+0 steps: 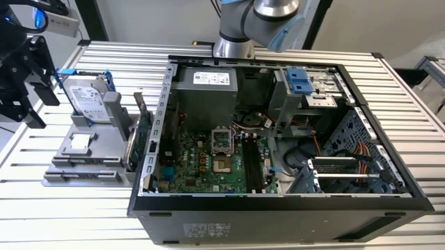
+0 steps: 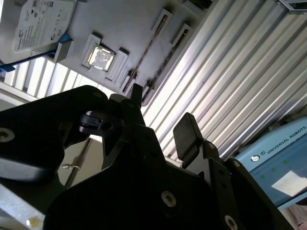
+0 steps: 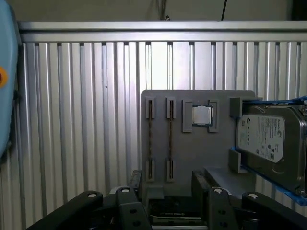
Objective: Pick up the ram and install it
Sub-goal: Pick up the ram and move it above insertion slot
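Two thin dark ram (image 3: 150, 139) sticks stand on edge in slots of a grey fixture (image 3: 192, 158); one ram (image 2: 146, 50) stick also appears in the second wrist view. My black gripper (image 3: 167, 178) hovers above the near end of that fixture, open, with nothing between its fingers (image 2: 187, 134). In the exterior view the gripper (image 1: 38, 104) hangs at the exterior view's left, beside the fixture (image 1: 114, 112). The open computer case (image 1: 278, 203) lies to the exterior view's right, with black motherboard slots (image 1: 251, 166) inside.
The fixture also holds a silver hard drive (image 1: 89, 101) in a blue frame, a processor chip (image 3: 202, 115) and a green expansion card (image 1: 143, 135) standing next to the case wall. The ribbed metal table (image 1: 70, 219) carries everything. The arm's base (image 1: 236, 31) stands behind the case.
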Controlling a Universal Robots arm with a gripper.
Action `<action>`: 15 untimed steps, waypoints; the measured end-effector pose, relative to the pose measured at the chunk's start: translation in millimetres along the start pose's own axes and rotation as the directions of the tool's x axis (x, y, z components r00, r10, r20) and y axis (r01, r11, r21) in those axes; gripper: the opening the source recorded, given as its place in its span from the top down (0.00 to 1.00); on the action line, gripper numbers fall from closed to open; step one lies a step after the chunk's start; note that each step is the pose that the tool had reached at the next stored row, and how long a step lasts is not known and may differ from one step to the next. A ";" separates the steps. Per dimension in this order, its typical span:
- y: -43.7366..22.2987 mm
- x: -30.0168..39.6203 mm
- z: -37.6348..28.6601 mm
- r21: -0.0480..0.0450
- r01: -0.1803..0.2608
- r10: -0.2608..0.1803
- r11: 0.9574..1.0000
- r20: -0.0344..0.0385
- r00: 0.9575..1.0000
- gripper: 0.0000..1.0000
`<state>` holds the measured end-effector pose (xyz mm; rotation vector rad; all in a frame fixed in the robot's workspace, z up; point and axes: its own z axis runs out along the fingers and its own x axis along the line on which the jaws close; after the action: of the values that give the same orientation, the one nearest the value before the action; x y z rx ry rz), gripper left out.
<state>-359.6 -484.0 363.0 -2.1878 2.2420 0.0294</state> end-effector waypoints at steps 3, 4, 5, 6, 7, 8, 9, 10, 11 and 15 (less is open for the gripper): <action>0.0 0.0 1.8 0.000 0.000 0.000 1.000 0.000 1.000 0.00; 0.0 0.1 2.6 0.000 0.000 0.000 1.000 0.000 1.000 0.00; 0.0 0.1 3.3 0.000 0.000 0.000 1.000 0.000 1.000 0.00; 0.0 0.1 3.9 0.000 0.000 0.000 1.000 0.000 1.000 0.00; 0.0 0.1 4.6 0.000 0.000 0.000 1.000 0.000 1.000 0.00; -0.1 0.1 5.2 0.000 0.000 0.000 1.000 0.000 1.000 0.00; -0.1 0.1 5.9 0.000 0.000 0.000 1.000 0.000 1.000 0.00; 0.0 0.1 6.5 0.000 0.000 0.000 1.000 0.000 1.000 0.00; 0.0 0.2 7.2 0.000 0.000 0.000 1.000 0.000 1.000 0.00; -0.1 0.2 9.9 0.000 0.000 0.000 1.000 0.000 1.000 0.00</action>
<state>-359.6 -484.0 353.2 -2.1878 2.2420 0.0293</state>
